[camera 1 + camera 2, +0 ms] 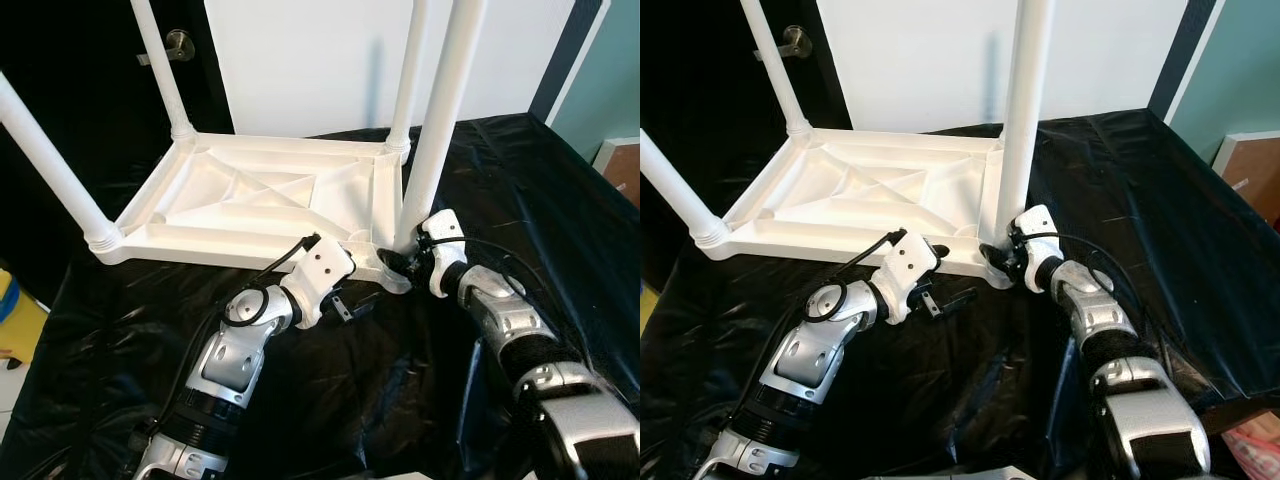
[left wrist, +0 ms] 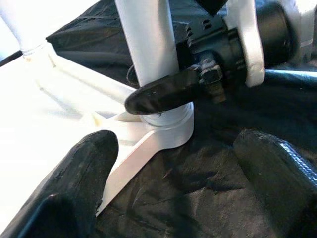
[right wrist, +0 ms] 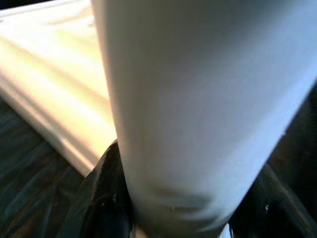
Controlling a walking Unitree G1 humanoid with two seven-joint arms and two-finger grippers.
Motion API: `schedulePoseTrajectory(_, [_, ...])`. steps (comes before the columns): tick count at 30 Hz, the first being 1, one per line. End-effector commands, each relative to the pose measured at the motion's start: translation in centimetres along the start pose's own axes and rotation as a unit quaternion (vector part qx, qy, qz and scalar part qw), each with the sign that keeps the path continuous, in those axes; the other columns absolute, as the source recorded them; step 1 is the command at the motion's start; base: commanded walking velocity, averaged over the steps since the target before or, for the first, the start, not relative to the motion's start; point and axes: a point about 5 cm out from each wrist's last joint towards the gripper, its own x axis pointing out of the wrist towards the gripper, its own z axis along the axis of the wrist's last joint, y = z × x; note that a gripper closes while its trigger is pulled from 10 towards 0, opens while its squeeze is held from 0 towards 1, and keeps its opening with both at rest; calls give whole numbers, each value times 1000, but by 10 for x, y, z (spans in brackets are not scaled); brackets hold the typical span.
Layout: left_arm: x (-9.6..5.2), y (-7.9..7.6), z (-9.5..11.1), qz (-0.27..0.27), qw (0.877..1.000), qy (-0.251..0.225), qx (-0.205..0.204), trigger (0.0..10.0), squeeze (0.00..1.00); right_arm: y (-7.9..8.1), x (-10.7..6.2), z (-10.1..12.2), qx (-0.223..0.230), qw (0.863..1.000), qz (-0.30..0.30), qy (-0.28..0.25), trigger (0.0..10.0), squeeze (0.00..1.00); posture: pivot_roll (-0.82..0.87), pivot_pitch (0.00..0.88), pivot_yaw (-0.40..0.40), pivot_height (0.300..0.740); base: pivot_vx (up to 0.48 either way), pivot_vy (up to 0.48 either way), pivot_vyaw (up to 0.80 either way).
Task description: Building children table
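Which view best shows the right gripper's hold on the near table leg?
The left wrist view: the right gripper clamps the table leg just above its socket. The eye views show it small at the corner; the right wrist view gives a blurred close-up of the leg.

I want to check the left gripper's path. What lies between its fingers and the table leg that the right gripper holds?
In the left wrist view, only black sheet, the tabletop's corner socket and a finger of the right gripper lie between the left gripper and the leg held by the right gripper.

Smooth white plastic on glossy black sheeting

The table and legs look like smooth moulded plastic; the crinkled sheet shines; gripper fingers are matt black.
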Motion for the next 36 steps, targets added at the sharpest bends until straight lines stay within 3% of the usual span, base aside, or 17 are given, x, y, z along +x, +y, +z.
schedulePoseTrajectory(1, [0,0,-4,28,1000,6,-4,10000,0,-3,-7,-18,26,998,-45,38,10000,0,-72,17,20,740,0,0,0])
schedulePoseTrajectory(3, [0,-2,-5,28,1000,6,-6,10000,0,7,-7,-23,55,989,-130,42,10000,0,-66,15,10,740,0,0,0])
schedulePoseTrajectory(4, [0,-2,-5,28,1000,6,-6,10000,0,7,-7,-23,55,989,-130,42,10000,0,-66,15,10,740,0,0,0])
schedulePoseTrajectory(6, [0,-3,-6,30,1000,7,-8,10000,0,19,-9,-23,87,966,-242,27,10000,0,-57,13,0,740,0,0,0])
schedulePoseTrajectory(7, [0,-3,-6,30,1000,7,-8,10000,0,19,-9,-23,87,966,-242,27,10000,0,-57,13,0,740,0,0,0])
schedulePoseTrajectory(9, [0,-5,-7,31,999,7,-10,10000,0,36,-6,-22,127,946,-299,20,10000,0,-48,9,-4,740,0,0,0])
schedulePoseTrajectory(10, [0,-5,-7,31,999,7,-11,10000,0,44,-4,-23,146,942,-302,25,10000,0,-48,9,-4,740,0,0,0])
schedulePoseTrajectory(13, [0,-5,-7,31,999,7,-11,10000,0,49,-2,-23,157,941,-298,29,10000,0,-48,9,-4,740,0,0,0])
schedulePoseTrajectory(14, [-1,-6,-8,34,999,8,-11,10000,0,58,4,-11,157,948,-278,5,10000,0,-34,4,-19,740,0,0,0])
schedulePoseTrajectory(23, [-6,-3,-10,60,998,11,-16,10000,0,52,3,-1,131,949,-285,-13,10000,0,5,0,-54,740,0,0,0])
schedulePoseTrajectory(24, [-7,-3,-10,62,998,11,-16,10000,0,52,3,0,128,950,-283,-17,10000,75,5,0,-54,740,0,0,0])
schedulePoseTrajectory(25, [-7,-3,-10,62,998,11,-16,10000,0,52,3,0,128,950,-283,-17,10000,75,5,0,-54,740,0,0,0])
schedulePoseTrajectory(26, [-7,-4,-11,62,998,11,-16,10000,0,51,3,2,124,951,-283,-22,10000,1000,9,0,-58,740,0,0,0])
schedulePoseTrajectory(31, [-8,-4,-10,64,998,11,-16,10000,0,40,-3,11,136,953,-264,-57,10000,1000,10,0,-59,740,0,0,0])
schedulePoseTrajectory(36, [-9,-4,-11,63,998,13,-13,10000,0,32,-10,14,125,968,-206,-75,10000,1000,-5,0,-51,740,0,0,0])
